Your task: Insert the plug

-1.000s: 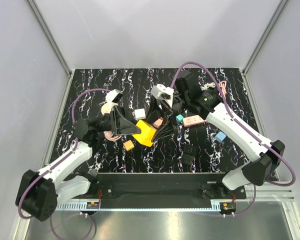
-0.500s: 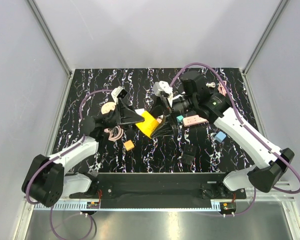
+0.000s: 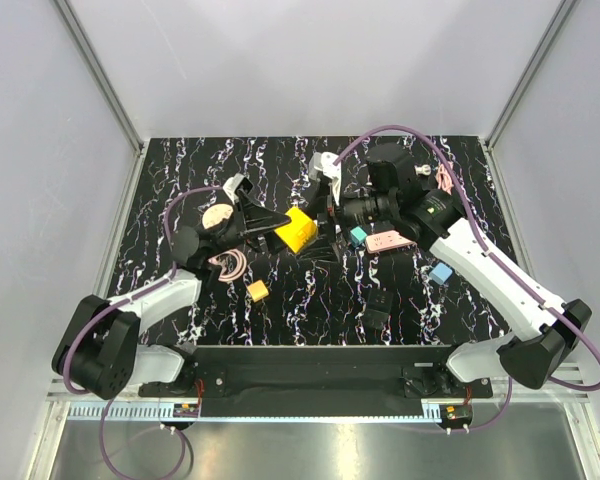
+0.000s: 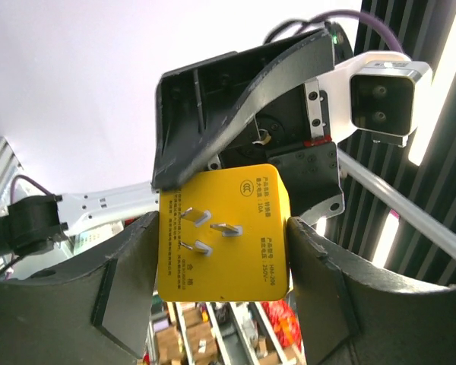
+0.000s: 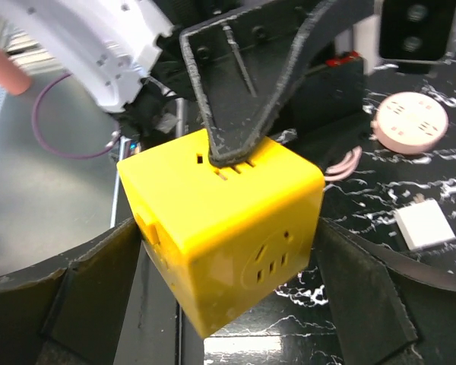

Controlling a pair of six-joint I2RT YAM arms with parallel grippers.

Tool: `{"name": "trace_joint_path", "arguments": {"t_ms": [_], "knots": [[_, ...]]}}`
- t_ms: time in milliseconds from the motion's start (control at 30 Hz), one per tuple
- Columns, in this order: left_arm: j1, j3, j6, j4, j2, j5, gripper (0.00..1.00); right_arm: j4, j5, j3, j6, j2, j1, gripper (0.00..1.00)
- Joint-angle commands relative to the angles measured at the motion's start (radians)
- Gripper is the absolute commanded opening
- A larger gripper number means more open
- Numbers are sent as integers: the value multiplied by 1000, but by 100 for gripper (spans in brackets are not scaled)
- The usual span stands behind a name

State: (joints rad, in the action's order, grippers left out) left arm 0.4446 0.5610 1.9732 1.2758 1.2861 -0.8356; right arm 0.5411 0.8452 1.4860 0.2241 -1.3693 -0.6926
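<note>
The plug (image 3: 298,229) is a yellow cube, lifted above the middle of the table. My left gripper (image 3: 283,228) is shut on it. In the left wrist view the plug (image 4: 224,228) shows three metal prongs and sits between both fingers of the left gripper (image 4: 224,262). My right gripper (image 3: 320,226) faces it from the right. In the right wrist view the plug (image 5: 228,220), with socket slots on two faces, sits between the spread fingers of the right gripper (image 5: 224,236), which is open. One left finger (image 5: 251,91) presses on its top.
A pink power strip (image 3: 388,241), two small blue cubes (image 3: 359,237) (image 3: 440,272), an orange cube (image 3: 257,290) and a black block (image 3: 378,318) lie on the marbled table (image 3: 460,200). A round pink socket (image 5: 410,120) and a white square (image 5: 424,225) lie beyond the plug.
The left gripper has carried the plug toward the far side of the table. The right gripper's jaws have spread wider round it.
</note>
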Motion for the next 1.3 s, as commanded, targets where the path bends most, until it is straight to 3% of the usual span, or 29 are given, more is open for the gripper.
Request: {"name": "trace_joint_path", "arguments": {"t_ms": [0, 300, 500, 733, 867, 1067, 1267], "knots": [[-29, -22, 18, 390, -10, 16, 0, -110, -135, 25, -93, 24, 10, 100], [-66, -42, -54, 237, -27, 72, 0, -236, -333, -73, -275, 87, 8, 100], [-66, -23, -111, 80, -44, 85, 0, -237, -385, -76, -259, 92, -24, 100], [-66, 13, -186, -148, -97, 115, 0, -233, -592, -76, -135, 46, -145, 100], [-66, 11, -188, -197, -111, 136, 0, -240, -689, -76, -98, 26, -189, 98], [-66, -35, -145, -194, -137, 200, 0, -266, -750, -92, -85, 3, -219, 84], [-66, -59, -135, -263, -179, 248, 0, -348, -796, -161, -104, 36, -222, 83]]}}
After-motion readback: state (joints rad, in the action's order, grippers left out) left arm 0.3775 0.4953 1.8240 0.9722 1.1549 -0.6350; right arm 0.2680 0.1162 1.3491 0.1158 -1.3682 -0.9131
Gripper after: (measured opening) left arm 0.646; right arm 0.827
